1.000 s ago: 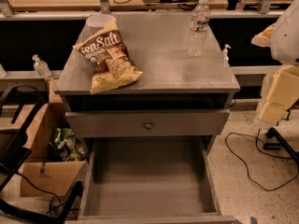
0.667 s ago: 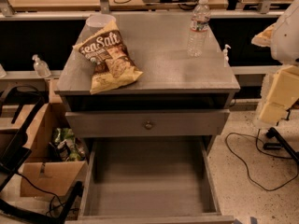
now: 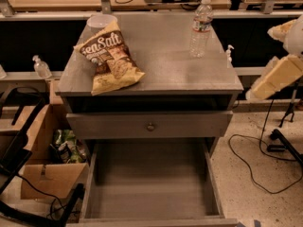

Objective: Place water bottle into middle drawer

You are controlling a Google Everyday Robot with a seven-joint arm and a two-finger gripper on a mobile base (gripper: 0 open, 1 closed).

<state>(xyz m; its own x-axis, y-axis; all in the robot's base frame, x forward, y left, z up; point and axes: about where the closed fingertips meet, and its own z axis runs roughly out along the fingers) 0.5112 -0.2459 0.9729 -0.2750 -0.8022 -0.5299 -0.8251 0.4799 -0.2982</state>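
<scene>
The water bottle (image 3: pixel 200 27), clear ribbed plastic with a white cap and a pale label, stands upright at the back right of the grey cabinet top (image 3: pixel 165 65). The middle drawer (image 3: pixel 151 193) is pulled out at the bottom of the view, a wide grey tray with nothing in it. Above it is a shut drawer front with a small round knob (image 3: pixel 150 126). Cream parts of my arm (image 3: pixel 277 77) show at the right edge, to the right of the cabinet and apart from the bottle. My gripper is in view there, open.
A Sea Salt chip bag (image 3: pixel 110 58) lies on the left of the cabinet top, with a clear cup (image 3: pixel 101 20) behind it. Small pump bottles stand at the right (image 3: pixel 229 53) and left (image 3: pixel 41 67). A cardboard box (image 3: pixel 47 178) sits at the lower left. Cables (image 3: pixel 251 164) lie on the floor at the right.
</scene>
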